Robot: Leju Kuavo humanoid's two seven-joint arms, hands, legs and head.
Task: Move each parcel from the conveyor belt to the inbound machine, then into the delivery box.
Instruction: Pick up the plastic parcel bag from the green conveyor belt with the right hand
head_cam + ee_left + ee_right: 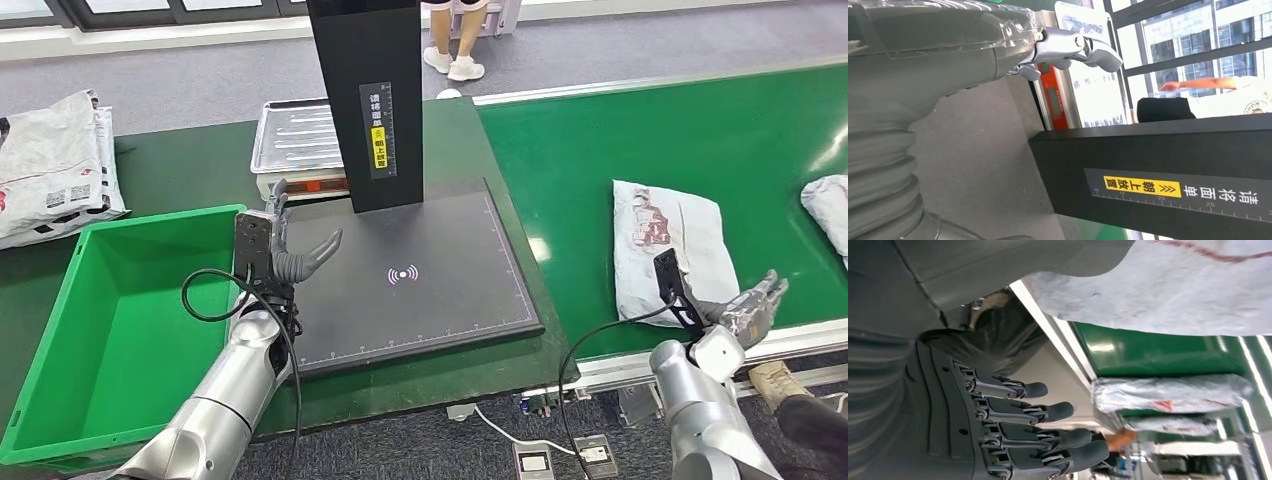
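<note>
Both robot hands are empty with fingers apart: the right robot hand (pixel 752 310) hovers at the near edge of the belt (pixel 700 140), just beside the nearest parcel (pixel 662 240), while the left robot hand (pixel 285 250) is raised over the edge of the black scan pad (pixel 440 300), next to the green box (pixel 120 330). By my reading the task stands at its start for this parcel: it lies flat on the belt, ungripped, the pad bears nothing, and the box looks bare inside (its near corner is hidden by the left arm). Left to do: grasp, carry to the pad, then drop in the box. Count: two parcels on the belt in the head view, the second (pixel 828 205) cut off at the far right; one pile of bags (pixel 50 170) lies on the worktop beyond the box; one box, one pad, one scale (pixel 295 140).
</note>
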